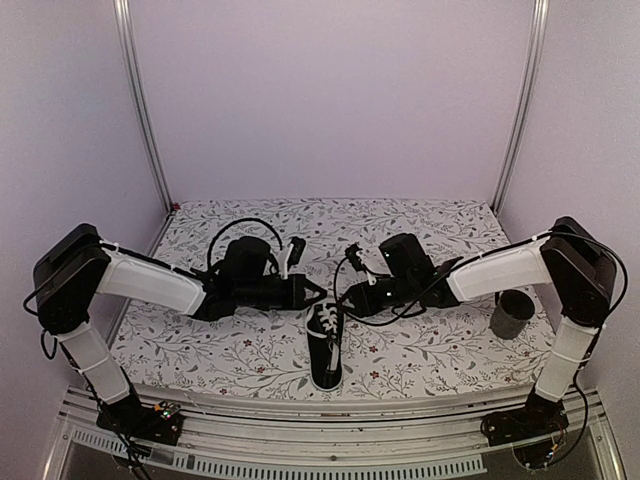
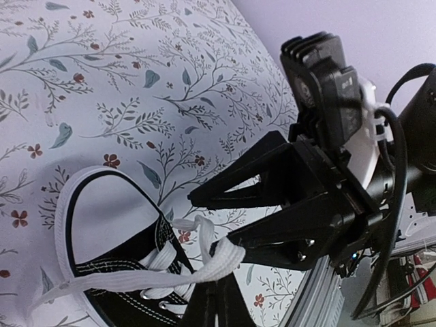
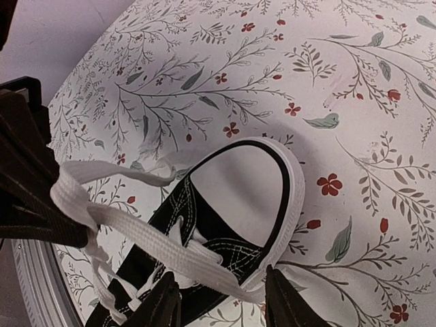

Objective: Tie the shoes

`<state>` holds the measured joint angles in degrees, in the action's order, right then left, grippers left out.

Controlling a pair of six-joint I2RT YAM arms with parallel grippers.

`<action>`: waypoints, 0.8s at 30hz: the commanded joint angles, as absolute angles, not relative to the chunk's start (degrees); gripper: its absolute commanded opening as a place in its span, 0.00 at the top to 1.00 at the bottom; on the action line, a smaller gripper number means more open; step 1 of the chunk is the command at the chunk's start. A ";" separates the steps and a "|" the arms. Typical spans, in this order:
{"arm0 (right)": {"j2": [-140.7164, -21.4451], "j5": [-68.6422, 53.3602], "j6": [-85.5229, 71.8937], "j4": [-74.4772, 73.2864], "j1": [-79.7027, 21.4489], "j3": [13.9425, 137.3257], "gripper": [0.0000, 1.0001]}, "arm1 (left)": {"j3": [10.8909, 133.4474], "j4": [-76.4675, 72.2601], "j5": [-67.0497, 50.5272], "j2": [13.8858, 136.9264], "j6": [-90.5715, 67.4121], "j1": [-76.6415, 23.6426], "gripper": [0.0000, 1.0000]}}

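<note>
The black sneaker [image 1: 326, 350] with white toe cap lies at the table's front centre, toe pointing away from the arm bases. My left gripper [image 1: 316, 292] sits just left of the toe; in the left wrist view its fingers [image 2: 216, 289] are shut on a white lace [image 2: 136, 279] pulled taut from the eyelets. My right gripper [image 1: 346, 296] sits just right of the toe. In the right wrist view it [image 3: 221, 300] is open above the shoe [image 3: 225, 228], and the lace [image 3: 157, 242] runs across between its fingers without being gripped. The other lace end [image 3: 129, 174] hangs loose.
A dark grey mug [image 1: 512, 313] stands at the right side under the right arm. The table has a floral cloth [image 1: 420, 225], metal frame posts at the back corners and a rail [image 1: 330, 415] along the front edge.
</note>
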<state>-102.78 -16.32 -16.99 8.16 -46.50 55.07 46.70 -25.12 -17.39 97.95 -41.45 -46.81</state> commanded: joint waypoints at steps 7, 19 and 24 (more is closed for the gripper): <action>-107.42 -16.13 -12.91 7.65 -46.89 60.39 0.93 | 48.89 -23.10 -18.14 96.44 -40.82 -45.97 1.00; -91.58 -22.87 -17.57 -0.82 -48.83 57.03 0.98 | 51.89 -20.34 -17.35 97.92 -46.55 -45.95 1.00; -93.38 -26.47 -20.13 1.52 -52.07 57.29 0.98 | 51.95 -19.87 -17.06 98.11 -47.06 -45.97 1.00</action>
<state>-91.33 -21.80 -17.21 0.75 -49.36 58.39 50.81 -21.28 -17.39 97.95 -45.95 -46.68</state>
